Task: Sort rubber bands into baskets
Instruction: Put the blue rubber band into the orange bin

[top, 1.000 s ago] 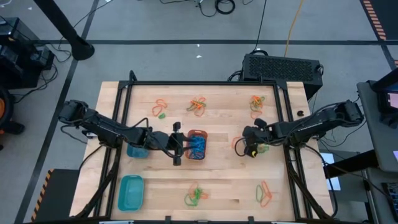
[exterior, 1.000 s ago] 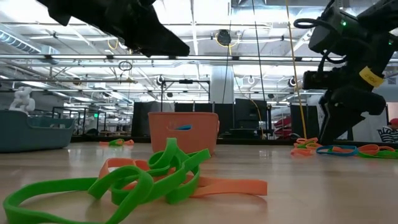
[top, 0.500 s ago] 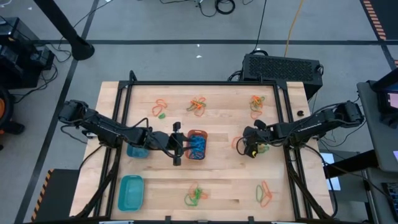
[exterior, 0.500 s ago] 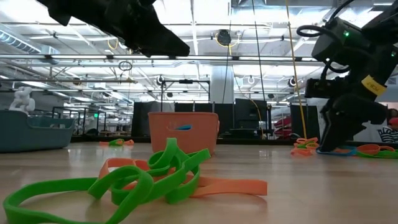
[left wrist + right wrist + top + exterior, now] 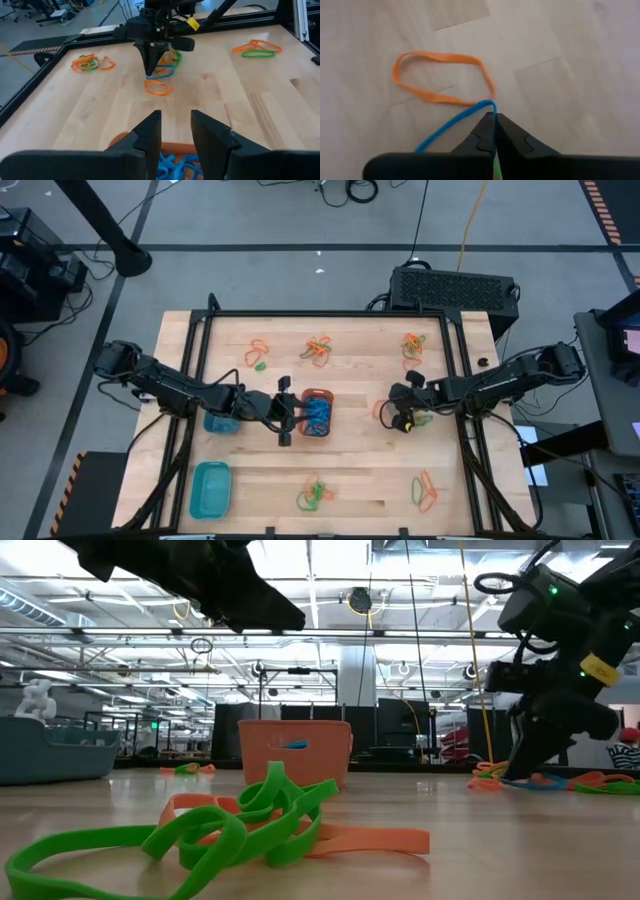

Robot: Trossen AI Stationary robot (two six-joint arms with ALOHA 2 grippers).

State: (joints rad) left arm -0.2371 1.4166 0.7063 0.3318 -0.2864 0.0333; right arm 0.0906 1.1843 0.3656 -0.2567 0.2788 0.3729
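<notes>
Across the wooden table: loose clumps of rubber bands well apart from both grippers, near the edges — unsorted.
Teal rectangular basket: nearer the left arm's side, away from both grippers, untouched.
Other teal basket: under the left arm, mostly hidden.
Orange basket: directly beneath and ahead of the left gripper; blue bands inside — likely the drop point for blue.
Left gripper: hovering over the orange basket's rim, fingers apart with nothing between them — probably waiting.
Right gripper: tips down at the table, fingers pinched together on the blue band, low so the tips can catch a thin loop.
Blue band: nipped at its end between the right fingertips, rest trailing on the wood.
Orange band: flat just ahead of the right tips, almost touching the blue band, not gripped.
</notes>
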